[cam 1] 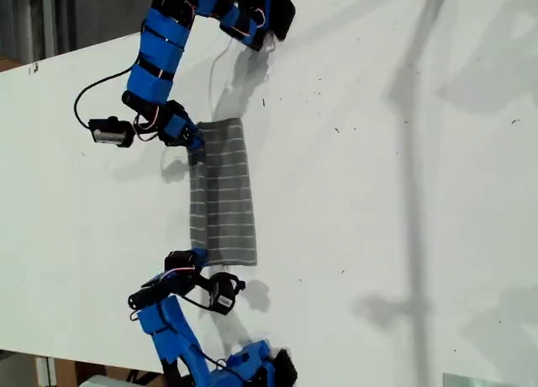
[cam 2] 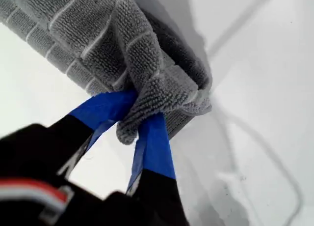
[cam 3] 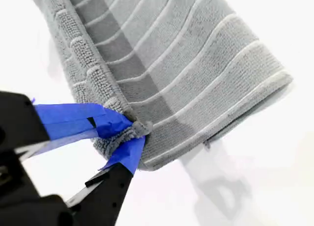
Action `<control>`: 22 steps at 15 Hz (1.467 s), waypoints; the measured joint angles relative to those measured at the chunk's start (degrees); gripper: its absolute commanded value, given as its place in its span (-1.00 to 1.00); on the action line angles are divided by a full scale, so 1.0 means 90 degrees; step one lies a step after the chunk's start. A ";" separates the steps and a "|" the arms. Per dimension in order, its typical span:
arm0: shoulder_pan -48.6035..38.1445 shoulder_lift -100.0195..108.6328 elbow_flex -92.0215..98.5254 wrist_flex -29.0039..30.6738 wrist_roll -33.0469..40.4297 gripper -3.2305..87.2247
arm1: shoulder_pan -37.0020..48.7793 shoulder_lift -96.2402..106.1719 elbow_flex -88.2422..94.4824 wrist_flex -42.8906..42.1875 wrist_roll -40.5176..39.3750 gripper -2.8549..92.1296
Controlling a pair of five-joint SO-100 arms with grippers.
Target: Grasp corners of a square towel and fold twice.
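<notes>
Between my jaws, two towel corners pinched, one fold apparently done.
My first gripper [cam 2: 132,120] and second gripper [cam 3: 128,132] each clamp bunched layers of the towel [cam 1: 222,193], a narrow strip on the bench [cam 1: 378,193]; the second fold remains.

Exterior cam: overhead, looking down on white counter [cam 1: 378,193], set well back; takes in both arms and whole towel [cam 1: 222,193] near centre.

First wrist cam: rides behind my first gripper [cam 2: 135,120], looks along blue-taped fingers [cam 2: 154,142], v. close; bunched towel [cam 2: 98,34] edge fills frame, counter [cam 2: 265,113] beyond.

Second wrist cam: same arrangement behind my second gripper [cam 3: 131,133], v. close on towel [cam 3: 186,73] corner.

Shared: all three cover towel and counter; each wrist cam only its own end. Which arm is which in exterior view: first gripper's upper, second gripper's lower.
</notes>
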 measured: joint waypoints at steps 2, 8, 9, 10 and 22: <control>0.0508 0.0469 0.0293 0.0107 -0.0283 -0.93 | -0.0361 0.0732 0.0215 0.0254 0.0098 -0.94; 0.1445 0.0762 0.1504 -0.0664 -0.0879 -0.93 | -0.1133 0.1855 0.2266 -0.0449 0.0596 -0.94; 0.1475 0.0762 0.1621 -0.0791 -0.0898 -0.93 | -0.1133 0.1885 0.2549 -0.0664 0.0605 -0.94; 0.1475 0.0752 0.1680 -0.0869 -0.0898 -0.93 | -0.1133 0.1885 0.2783 -0.0869 0.0605 -0.94; 0.1406 0.0156 0.2373 -0.1475 -0.0908 -0.37 | -0.1494 0.0430 0.3076 -0.1553 0.0908 -0.25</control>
